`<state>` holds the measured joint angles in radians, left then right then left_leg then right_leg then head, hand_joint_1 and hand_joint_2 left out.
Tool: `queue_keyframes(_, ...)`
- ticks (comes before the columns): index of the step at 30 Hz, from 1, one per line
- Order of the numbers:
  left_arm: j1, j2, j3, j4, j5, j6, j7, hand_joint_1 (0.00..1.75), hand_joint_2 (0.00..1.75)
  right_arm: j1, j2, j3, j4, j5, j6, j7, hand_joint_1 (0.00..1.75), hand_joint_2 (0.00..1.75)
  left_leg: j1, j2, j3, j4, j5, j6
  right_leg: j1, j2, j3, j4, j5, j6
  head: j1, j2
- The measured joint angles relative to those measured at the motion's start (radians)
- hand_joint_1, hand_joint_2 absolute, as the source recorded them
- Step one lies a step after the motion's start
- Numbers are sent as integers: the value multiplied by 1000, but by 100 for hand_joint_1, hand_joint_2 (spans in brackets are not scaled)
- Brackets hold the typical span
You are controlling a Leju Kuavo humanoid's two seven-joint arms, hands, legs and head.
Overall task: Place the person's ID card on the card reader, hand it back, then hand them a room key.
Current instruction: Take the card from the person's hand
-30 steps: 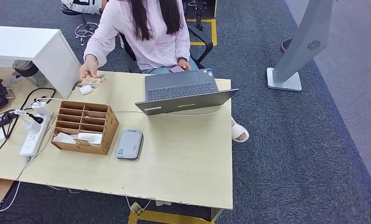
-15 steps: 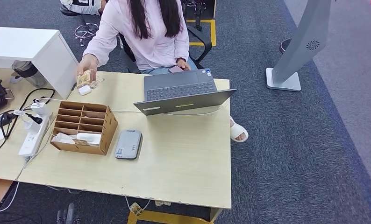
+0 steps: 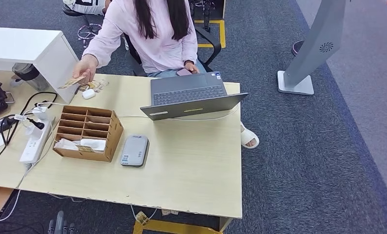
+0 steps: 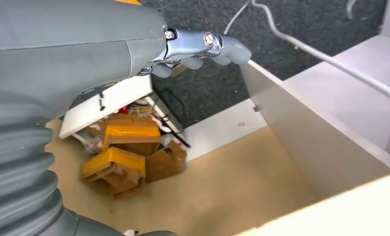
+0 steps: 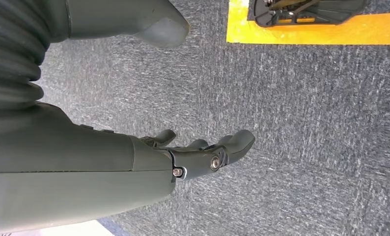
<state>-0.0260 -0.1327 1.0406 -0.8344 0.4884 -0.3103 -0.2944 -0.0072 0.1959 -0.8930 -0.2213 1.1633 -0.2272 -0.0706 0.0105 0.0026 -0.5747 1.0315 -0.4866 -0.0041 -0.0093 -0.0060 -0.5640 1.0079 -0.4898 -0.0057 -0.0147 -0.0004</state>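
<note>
A person in a pink shirt sits behind the desk point(image 3: 191, 170) and holds a tan ID card point(image 3: 72, 81) out over its far left corner. The grey card reader point(image 3: 134, 150) lies flat on the desk, beside a wooden compartment box point(image 3: 87, 132) with white room key cards point(image 3: 82, 144) in its front slots. My left hand point(image 3: 60, 226) shows its fingertips below the desk's front edge. In the left wrist view my left hand point(image 4: 198, 49) holds nothing. My right hand point(image 5: 203, 152) hangs over the carpet, fingers apart, holding nothing.
An open laptop point(image 3: 191, 97) stands at the desk's far side. A white power strip point(image 3: 33, 144) with cables, a white earbud case point(image 3: 89, 93) and a white cabinet point(image 3: 30, 48) are on the left. A grey stand point(image 3: 311, 53) is on the carpet at right.
The person has picked the card up from the desk and now holds it out, raised. My left hand's fingertips have come into the bottom edge of the head view.
</note>
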Motion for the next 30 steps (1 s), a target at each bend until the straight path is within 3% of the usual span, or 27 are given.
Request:
queue_keyframes(5,8,-30,24,-102,29,-20,37,0,175,2,1,0,-8,2,0,0,0,175,0,0,0,0,0,0,0,0,0,0,0,0,0,0)
queue_keyframes(10,18,-90,13,-312,113,-23,74,0,175,2,1,0,-14,10,5,0,0,175,0,0,0,0,0,0,0,0,0,0,0,0,0,0)
queue_keyframes(17,62,-137,-104,-615,241,-18,54,0,175,2,4,0,-22,18,14,-2,0,175,0,0,0,0,0,0,0,0,0,0,0,0,0,0)
queue_keyframes(23,91,-135,-197,-745,293,-44,20,0,175,1,10,0,-27,22,17,-6,0,175,0,0,0,0,0,0,0,0,0,0,0,0,0,0)
queue_keyframes(26,98,-125,-235,-784,229,-45,-44,0,175,-1,12,0,-28,32,18,-8,0,175,0,0,0,0,0,0,0,0,0,0,0,0,0,0)
queue_keyframes(30,79,-62,-311,-790,-90,29,-173,0,175,-8,12,0,-28,57,22,-11,0,175,0,0,0,0,1,0,0,0,-1,0,0,0,0,0)
